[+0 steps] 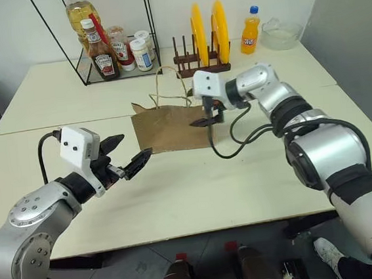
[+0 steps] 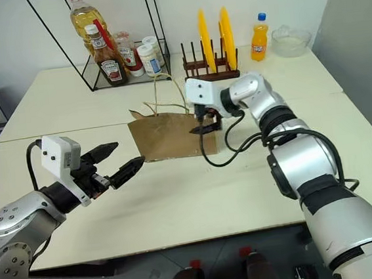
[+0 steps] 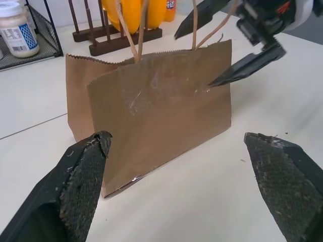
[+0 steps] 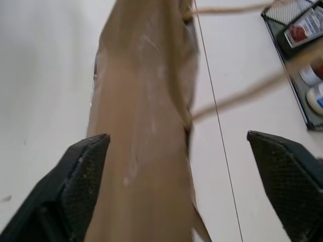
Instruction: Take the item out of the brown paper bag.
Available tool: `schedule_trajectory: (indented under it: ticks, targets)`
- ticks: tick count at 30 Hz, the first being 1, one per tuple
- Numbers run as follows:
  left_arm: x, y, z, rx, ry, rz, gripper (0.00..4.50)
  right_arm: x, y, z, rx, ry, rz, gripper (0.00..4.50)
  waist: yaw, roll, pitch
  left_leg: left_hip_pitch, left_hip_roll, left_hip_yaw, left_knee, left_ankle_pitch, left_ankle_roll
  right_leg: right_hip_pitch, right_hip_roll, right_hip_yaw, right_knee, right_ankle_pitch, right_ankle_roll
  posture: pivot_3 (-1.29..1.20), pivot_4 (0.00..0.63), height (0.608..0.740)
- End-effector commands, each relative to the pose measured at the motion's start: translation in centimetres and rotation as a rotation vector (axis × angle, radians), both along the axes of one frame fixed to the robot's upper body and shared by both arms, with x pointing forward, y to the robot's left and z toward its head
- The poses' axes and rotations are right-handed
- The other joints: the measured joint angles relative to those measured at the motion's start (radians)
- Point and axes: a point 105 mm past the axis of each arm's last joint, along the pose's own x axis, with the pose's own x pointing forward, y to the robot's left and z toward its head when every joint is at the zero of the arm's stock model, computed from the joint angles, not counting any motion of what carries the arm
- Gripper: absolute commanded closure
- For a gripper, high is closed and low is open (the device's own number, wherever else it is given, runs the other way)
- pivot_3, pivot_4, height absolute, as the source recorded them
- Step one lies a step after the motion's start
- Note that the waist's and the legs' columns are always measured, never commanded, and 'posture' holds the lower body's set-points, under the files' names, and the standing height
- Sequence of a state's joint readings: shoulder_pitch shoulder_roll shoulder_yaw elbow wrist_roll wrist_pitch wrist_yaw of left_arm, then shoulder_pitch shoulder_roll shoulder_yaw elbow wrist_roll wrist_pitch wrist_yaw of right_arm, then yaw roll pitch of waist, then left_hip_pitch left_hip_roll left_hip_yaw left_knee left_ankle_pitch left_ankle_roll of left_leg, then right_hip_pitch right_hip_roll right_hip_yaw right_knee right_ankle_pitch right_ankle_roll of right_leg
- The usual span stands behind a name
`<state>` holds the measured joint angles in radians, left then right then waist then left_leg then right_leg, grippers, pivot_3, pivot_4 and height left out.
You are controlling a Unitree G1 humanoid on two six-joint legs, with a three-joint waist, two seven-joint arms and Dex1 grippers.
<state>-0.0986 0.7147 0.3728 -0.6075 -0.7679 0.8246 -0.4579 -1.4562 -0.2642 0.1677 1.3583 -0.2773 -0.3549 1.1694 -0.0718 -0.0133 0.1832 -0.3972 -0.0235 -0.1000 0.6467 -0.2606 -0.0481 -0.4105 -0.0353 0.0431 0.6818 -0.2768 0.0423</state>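
Observation:
The brown paper bag (image 1: 168, 129) stands upright in the middle of the table, its thin loop handles (image 1: 167, 82) rising from the top. My right gripper (image 1: 203, 116) is open at the bag's upper right corner, one finger on each side of the paper. In the right wrist view the bag (image 4: 146, 126) runs between the spread fingers (image 4: 83, 171). My left gripper (image 1: 134, 148) hangs open a short way left of the bag, pointing at it and touching nothing. The item is hidden.
A wire rack (image 1: 108, 48) with sauce and oil bottles stands at the back left. A wooden rack with yellow plates (image 1: 205, 25), an orange soda bottle (image 1: 250, 31) and a glass bowl (image 1: 281, 34) line the back. A black cable (image 1: 239, 141) loops beside the bag.

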Motion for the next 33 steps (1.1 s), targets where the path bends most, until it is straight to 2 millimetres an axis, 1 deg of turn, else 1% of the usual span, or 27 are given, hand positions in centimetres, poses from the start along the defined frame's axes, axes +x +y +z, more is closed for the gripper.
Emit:
schedule_trajectory:
  ticks: [1, 4, 6, 8, 9, 12, 15, 17, 19, 21, 23, 25, 27, 28, 30, 33]
  targets:
    - [0.4, 0.2, 0.9, 0.021, -0.032, -0.017, 0.00, -0.1, -1.4, 1.8, 0.121, 0.028, -0.007, 0.02, 0.000, 0.000, 0.000, 0.000, 0.000, 0.000, 0.000, 0.000, 0.000, 0.000, 0.000, 0.000, 0.000, 0.000, 0.000, 0.00, 0.150, 0.740]
    - [0.9, 0.9, 1.3, 0.027, -0.032, -0.014, 0.00, -0.1, -3.2, 2.3, 0.192, 0.055, -0.023, 0.02, -0.001, 0.000, 0.000, 0.000, 0.000, 0.001, 0.000, 0.000, 0.000, 0.000, 0.000, 0.000, 0.000, 0.000, 0.000, 0.00, 0.150, 0.740]
    - [2.0, 2.2, 2.7, 0.000, -0.058, 0.022, 0.00, -0.1, -4.7, 3.0, 0.313, 0.043, -0.064, 0.02, -0.001, 0.000, 0.000, 0.000, 0.000, 0.001, 0.000, 0.000, 0.000, 0.000, 0.000, 0.000, 0.000, 0.000, 0.000, 0.00, 0.150, 0.740]
    - [3.2, 3.3, 4.0, -0.009, -0.090, 0.045, 0.00, -0.4, -5.5, 3.4, 0.455, 0.026, -0.123, 0.02, 0.005, -0.001, 0.000, 0.000, 0.001, 0.000, 0.000, 0.000, 0.000, 0.001, 0.000, -0.002, 0.000, 0.000, 0.000, 0.00, 0.150, 0.740]
    - [4.1, 3.7, 4.5, 0.010, -0.110, 0.061, 0.00, -0.9, -5.6, 3.2, 0.515, 0.018, -0.162, 0.02, 0.009, -0.001, -0.001, 0.000, 0.001, 0.000, 0.001, 0.000, 0.000, 0.001, 0.000, -0.003, 0.000, 0.000, 0.000, 0.00, 0.150, 0.740]
    - [8.2, 4.7, 5.9, 0.102, -0.175, 0.124, 0.00, -3.8, -5.3, 1.2, 0.679, -0.019, -0.321, 0.02, 0.021, -0.001, -0.001, -0.001, 0.001, -0.002, 0.000, 0.000, 0.000, 0.000, 0.000, -0.002, 0.001, 0.000, 0.000, 0.00, 0.150, 0.740]
    - [12.2, 4.5, 7.4, 0.159, -0.220, 0.124, 0.00, -6.3, -5.0, -0.4, 0.764, -0.052, -0.457, 0.02, 0.040, -0.001, -0.002, -0.002, 0.000, -0.002, 0.002, 0.002, -0.002, -0.001, 0.001, -0.003, 0.004, 0.000, 0.000, 0.00, 0.150, 0.740]
    - [14.7, 3.9, 8.1, 0.213, -0.242, 0.117, 0.00, -7.8, -4.6, -1.3, 0.785, -0.051, -0.502, 0.02, 0.042, -0.001, -0.002, -0.003, -0.005, 0.001, 0.003, 0.003, -0.002, -0.003, 0.000, -0.001, 0.006, 0.000, 0.000, 0.00, 0.150, 0.740]
    - [16.4, 3.1, 8.5, 0.265, -0.254, 0.098, 0.00, -8.9, -4.6, -2.1, 0.787, -0.039, -0.542, 0.02, 0.042, -0.002, -0.002, -0.003, -0.011, 0.001, 0.004, 0.003, -0.001, -0.002, 0.000, -0.002, 0.007, 0.000, 0.000, 0.00, 0.150, 0.740]
    - [17.7, 2.0, 8.5, 0.305, -0.253, 0.079, 0.00, -10.0, -5.2, -2.9, 0.779, -0.037, -0.586, 0.02, 0.043, -0.002, -0.002, -0.002, -0.012, 0.000, 0.005, 0.003, -0.001, -0.002, 0.000, -0.002, 0.006, 0.000, 0.001, 0.00, 0.150, 0.740]
    - [18.4, 0.8, 7.8, 0.348, -0.226, 0.040, 0.00, -10.8, -5.6, -3.4, 0.773, -0.036, -0.613, 0.02, 0.040, -0.002, -0.002, -0.003, -0.012, -0.001, 0.004, 0.003, -0.001, -0.001, 0.000, -0.003, 0.005, 0.000, 0.001, 0.00, 0.150, 0.740]
    - [18.4, -0.3, 6.1, 0.411, -0.166, -0.035, 0.00, -11.3, -6.0, -3.3, 0.784, -0.039, -0.637, 0.02, 0.035, -0.002, -0.002, -0.003, -0.014, -0.001, 0.003, 0.003, -0.001, -0.002, -0.001, -0.003, 0.005, 0.000, 0.001, 0.00, 0.150, 0.740]
    - [17.6, -1.7, 4.3, 0.467, -0.081, -0.192, 0.00, -11.9, -6.5, -2.7, 0.804, -0.052, -0.648, 0.02, 0.025, -0.002, -0.002, -0.003, -0.014, 0.000, 0.003, 0.003, 0.000, -0.002, -0.002, -0.002, 0.005, 0.000, 0.001, 0.00, 0.150, 0.740]
    - [17.2, -2.0, 3.9, 0.484, -0.057, -0.248, 0.00, -12.0, -6.6, -2.5, 0.809, -0.054, -0.649, 0.02, 0.019, -0.003, -0.002, -0.003, -0.014, 0.000, 0.003, 0.003, 0.000, -0.002, -0.002, -0.002, 0.005, 0.000, 0.001, 0.00, 0.150, 0.740]
    - [16.5, -2.3, 3.3, 0.511, -0.010, -0.332, 0.00, -12.5, -6.7, -2.6, 0.811, -0.039, -0.653, 0.02, 0.011, -0.003, -0.002, -0.003, -0.014, -0.001, 0.002, 0.002, 0.000, -0.002, -0.001, -0.002, 0.005, 0.000, 0.001, 0.00, 0.150, 0.740]
    - [14.7, -2.3, 2.7, 0.550, 0.087, -0.508, 0.00, -13.2, -7.1, -3.3, 0.795, -0.001, -0.661, 0.02, 0.010, -0.003, -0.002, -0.003, -0.013, -0.002, 0.002, 0.001, 0.002, -0.002, -0.001, -0.003, 0.005, 0.000, 0.001, 0.00, 0.150, 0.740]
